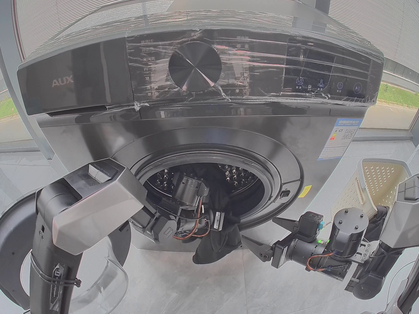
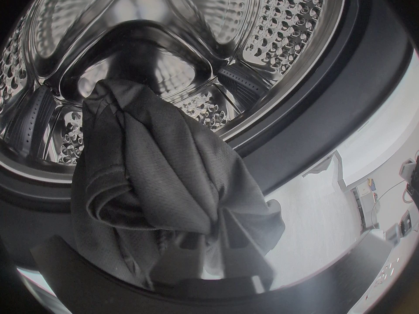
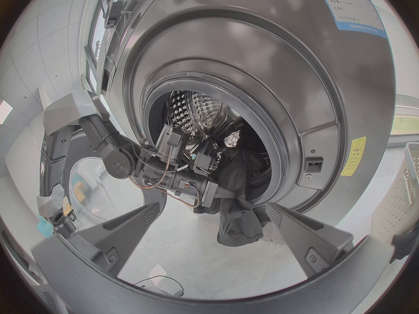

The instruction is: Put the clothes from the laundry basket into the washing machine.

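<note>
Garment (image 1: 218,243): clamped in our left end effector (image 2: 209,254) at the washer (image 1: 279,175) mouth, for loading. Right end effector (image 1: 267,236): spread wide, empty.

From the head, down onto the washing machine (image 1: 196,123). From both wrists, drum (image 2: 209,18) beyond fingers (image 3: 305,236): left close, right farther.

The left arm (image 1: 94,206) and right arm (image 1: 403,214) show angular silver-grey shells, black joints and orange wiring.
</note>
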